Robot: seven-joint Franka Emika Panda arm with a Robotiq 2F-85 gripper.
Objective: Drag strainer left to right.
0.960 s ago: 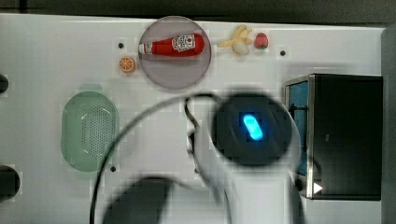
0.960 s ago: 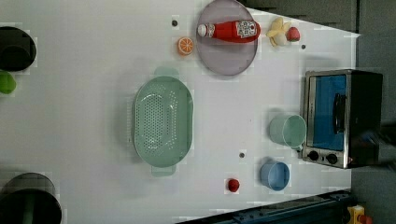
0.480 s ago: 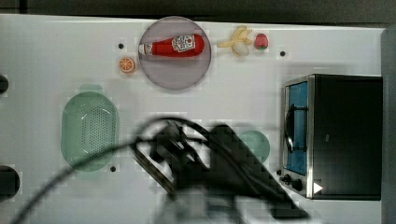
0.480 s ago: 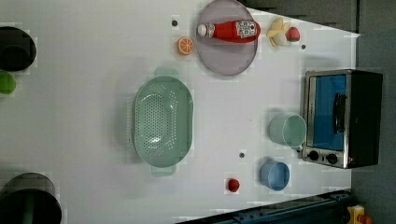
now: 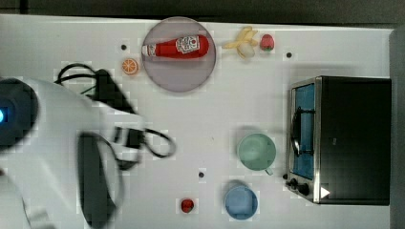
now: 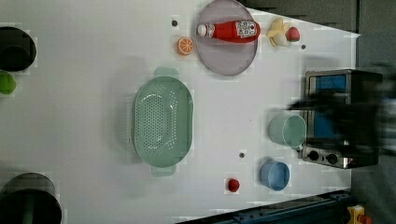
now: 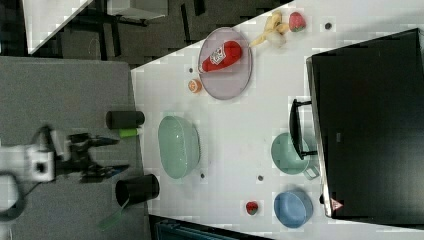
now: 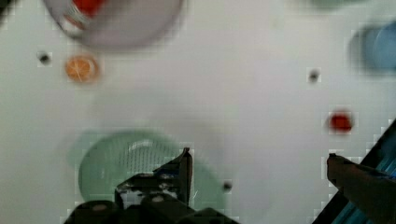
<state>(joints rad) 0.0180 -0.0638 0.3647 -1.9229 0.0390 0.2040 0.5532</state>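
approach step: the gripper (image 8: 259, 158) hangs above the strainer (image 6: 162, 122), fingers spread wide, holding nothing.
strainer sits toward the left view's left (untouched); next, descend and hook its rim.

free: bare table (image 6: 224, 116) right of strainer (image 6: 162, 122) — obstacles: mug (image 6: 286, 130) | toaster oven (image 6: 338, 116)

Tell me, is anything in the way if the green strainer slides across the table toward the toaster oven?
Yes. In the left view, the strainer has bare table to its right at first, but the mint-green mug stands farther along, just before the toaster oven. The blue cup and small red fruit sit nearer the left view's bottom.
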